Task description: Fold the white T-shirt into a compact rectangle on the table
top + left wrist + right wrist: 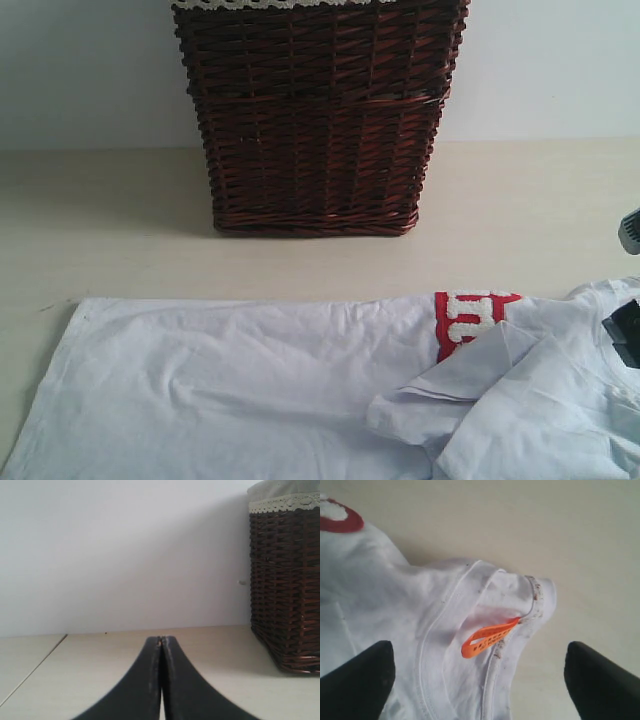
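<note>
The white T-shirt [250, 380] lies spread across the front of the table [100, 230], its red chest band [470, 315] towards the right and a sleeve [480, 380] folded over the body. In the right wrist view my right gripper [479, 650] hangs open, wide, over the neck of the T-shirt [395, 595]. The orange neck tag [487, 637] and the collar edge [535, 600] lie between its fingers, untouched. Two dark fingers show at the exterior view's right edge. My left gripper [161, 641] is shut on nothing above bare table [75, 680], away from the shirt.
A tall dark brown wicker basket [315, 120] with a lace-trimmed liner [285, 502] stands at the back middle of the table, against a white wall. It is to one side of the left gripper. Bare tabletop [570, 530] lies beyond the collar.
</note>
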Controlling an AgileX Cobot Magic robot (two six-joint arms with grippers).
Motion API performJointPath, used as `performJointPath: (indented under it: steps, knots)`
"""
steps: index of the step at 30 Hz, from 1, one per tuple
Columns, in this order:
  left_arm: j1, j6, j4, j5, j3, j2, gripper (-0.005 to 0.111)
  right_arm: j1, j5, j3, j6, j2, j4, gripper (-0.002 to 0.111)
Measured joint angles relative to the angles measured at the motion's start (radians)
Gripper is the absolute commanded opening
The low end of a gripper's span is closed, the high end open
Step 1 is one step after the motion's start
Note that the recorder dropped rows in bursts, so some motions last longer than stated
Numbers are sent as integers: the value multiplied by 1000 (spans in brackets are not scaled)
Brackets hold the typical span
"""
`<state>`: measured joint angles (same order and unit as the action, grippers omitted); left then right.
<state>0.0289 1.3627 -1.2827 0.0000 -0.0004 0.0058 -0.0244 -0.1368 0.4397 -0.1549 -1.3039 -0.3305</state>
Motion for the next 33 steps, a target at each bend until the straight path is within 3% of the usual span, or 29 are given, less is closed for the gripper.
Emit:
performJointPath:
  steps: [2,33]
  knots:
    - [0,0,0,0,0,0,0,0,0,0,0,0,0,105]
    - [0,0,0,0,0,0,0,-1,-289,55,38,-183,70,105]
